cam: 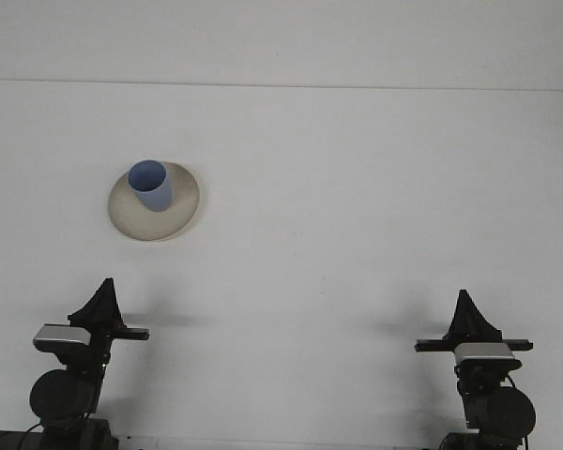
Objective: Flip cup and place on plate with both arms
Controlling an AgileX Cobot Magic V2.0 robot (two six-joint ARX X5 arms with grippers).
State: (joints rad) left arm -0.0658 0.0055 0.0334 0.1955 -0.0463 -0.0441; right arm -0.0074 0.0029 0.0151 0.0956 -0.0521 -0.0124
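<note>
Currently your blue cup [151, 186] stands upright, mouth up, on the beige plate [180, 217]. Left gripper [104, 300] sits near the plate, right gripper [468, 314] well apart from it; finger state unreadable on both.

White table [357, 187], plain white wall [281, 37]

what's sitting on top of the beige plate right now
A blue cup stands upright, mouth up, on the beige plate, toward its back left. The plate surface under the cup is hidden.
</note>
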